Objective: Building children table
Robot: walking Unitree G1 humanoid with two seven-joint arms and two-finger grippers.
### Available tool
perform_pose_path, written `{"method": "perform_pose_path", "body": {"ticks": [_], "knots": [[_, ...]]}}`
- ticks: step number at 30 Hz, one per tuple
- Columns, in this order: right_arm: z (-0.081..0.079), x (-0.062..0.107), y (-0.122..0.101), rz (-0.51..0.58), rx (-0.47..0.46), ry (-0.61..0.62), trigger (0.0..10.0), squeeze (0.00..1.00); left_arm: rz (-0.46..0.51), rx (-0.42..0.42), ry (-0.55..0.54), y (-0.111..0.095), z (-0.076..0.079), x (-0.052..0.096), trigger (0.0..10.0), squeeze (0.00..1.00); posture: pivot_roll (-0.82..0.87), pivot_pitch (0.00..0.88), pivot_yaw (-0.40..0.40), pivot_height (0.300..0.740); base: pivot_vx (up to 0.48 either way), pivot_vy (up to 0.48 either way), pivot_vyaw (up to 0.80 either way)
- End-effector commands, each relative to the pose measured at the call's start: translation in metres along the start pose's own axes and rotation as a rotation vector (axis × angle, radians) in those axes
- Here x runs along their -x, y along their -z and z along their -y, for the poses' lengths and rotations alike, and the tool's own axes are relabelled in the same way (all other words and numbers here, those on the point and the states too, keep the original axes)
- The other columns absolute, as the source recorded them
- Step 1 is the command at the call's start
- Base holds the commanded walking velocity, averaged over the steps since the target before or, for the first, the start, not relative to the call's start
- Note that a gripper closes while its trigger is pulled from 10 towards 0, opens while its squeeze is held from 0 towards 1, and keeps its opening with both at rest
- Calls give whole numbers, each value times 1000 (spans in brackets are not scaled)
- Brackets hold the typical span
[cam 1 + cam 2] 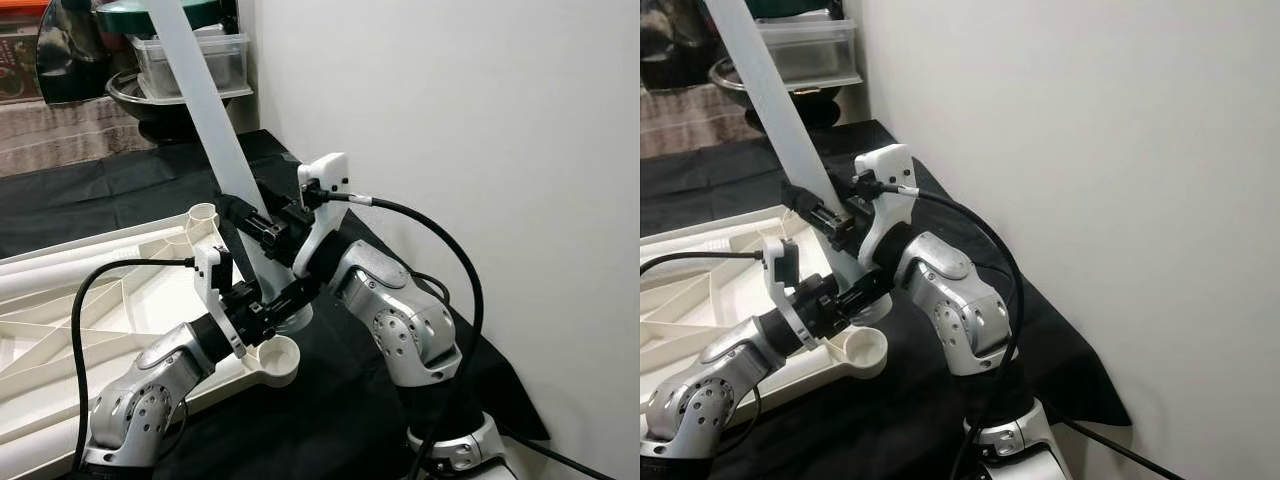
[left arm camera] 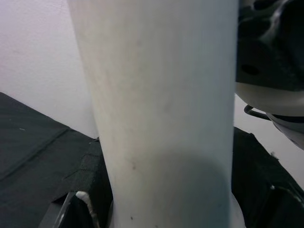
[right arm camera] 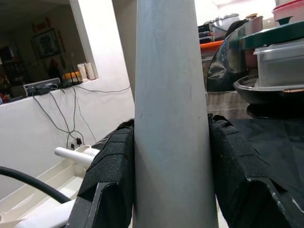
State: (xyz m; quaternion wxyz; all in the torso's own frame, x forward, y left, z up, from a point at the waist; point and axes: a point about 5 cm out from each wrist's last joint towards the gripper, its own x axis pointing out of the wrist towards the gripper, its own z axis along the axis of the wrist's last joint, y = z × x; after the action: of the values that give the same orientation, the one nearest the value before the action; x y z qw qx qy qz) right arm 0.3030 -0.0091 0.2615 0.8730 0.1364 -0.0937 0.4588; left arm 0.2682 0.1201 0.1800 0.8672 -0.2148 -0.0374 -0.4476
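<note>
the white tabletop [image 1: 60, 300] lies upside down at lower left. the left pincer [image 1: 262, 312] is clamped low on the leg [image 1: 215, 130], the right pincer [image 1: 262, 228] higher, probably steadying it over a corner socket [image 1: 278, 360]. the leg's long axis leans toward upper left.

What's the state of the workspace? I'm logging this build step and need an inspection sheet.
Surface: black cloth on a table.
Job's things: white tabletop lying underside up; white leg tilted, its foot at a corner socket.
Clutter: plastic boxes and a dark bowl behind.
Grippers: right gripper shut on the leg; left gripper at the leg's base.
Cables: black cables on both arms.
Surroundings: white wall beside the robot.
</note>
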Motion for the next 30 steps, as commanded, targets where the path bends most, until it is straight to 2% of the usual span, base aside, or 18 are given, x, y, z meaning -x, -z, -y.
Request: {"method": "perform_pose_path", "body": {"ticks": [1,2,4,5,6,8,11,12,15,16,17,19,20,22,25,27,30], "knots": [[4,-3,-17,83,-10,37,0,0,-43,13,18,11,3,-1,0,0,16,0,-60,740,0,0,0],[5,-3,-18,87,-10,41,0,0,-52,3,12,12,3,-1,3373,0,13,0,-59,740,0,0,0],[5,-3,-18,87,-10,41,0,0,-52,3,12,12,3,-1,3373,0,13,0,-59,740,0,0,0],[5,-3,-18,82,-5,39,0,0,-62,-14,-1,13,2,-1,10000,0,13,0,-59,740,0,0,0],[6,-3,-17,72,-2,46,10000,0,-73,-39,-13,13,0,-1,10000,0,17,0,-61,740,0,0,0],[6,-3,-17,72,-2,46,10000,0,-73,-39,-13,13,0,-1,10000,0,17,0,-61,740,0,0,0],[9,-2,-15,62,-21,72,10000,0,-94,-82,-20,13,-1,0,10000,0,17,0,-61,740,0,0,0],[10,-2,-15,58,-35,71,10000,1000,-104,-96,-18,13,-1,1,10000,0,19,0,-62,740,0,0,0],[12,-2,-13,19,-48,59,10000,1000,-124,-116,-8,13,-1,3,10000,0,20,0,-62,740,0,0,0],[14,-1,-10,-28,-52,35,10000,0,-155,-143,7,13,0,7,10000,0,23,0,-67,740,0,0,0],[15,2,-3,-118,-83,-19,10000,0,-228,-198,40,16,1,14,10000,0,25,0,-68,740,0,0,0],[15,2,-3,-118,-83,-19,10000,0,-228,-198,40,16,1,14,10000,0,25,0,-68,740,0,0,0],[14,4,0,-152,-104,-45,10000,0,-261,-220,55,17,1,18,10000,0,25,0,-68,740,0,0,0],[15,9,12,-259,-220,-70,10000,0,-338,-286,82,21,0,26,10000,0,29,0,-71,740,0,0,0],[16,11,16,-293,-263,-74,10000,0,-360,-309,89,22,-1,29,10000,0,29,0,-71,740,0,0,0],[18,20,28,-379,-345,-77,10000,0,-406,-356,114,22,0,34,10000,0,38,0,-75,740,0,0,0],[19,26,33,-406,-389,-65,10000,0,-417,-375,118,20,-1,36,10000,0,32,0,-71,740,0,0,0]]}}
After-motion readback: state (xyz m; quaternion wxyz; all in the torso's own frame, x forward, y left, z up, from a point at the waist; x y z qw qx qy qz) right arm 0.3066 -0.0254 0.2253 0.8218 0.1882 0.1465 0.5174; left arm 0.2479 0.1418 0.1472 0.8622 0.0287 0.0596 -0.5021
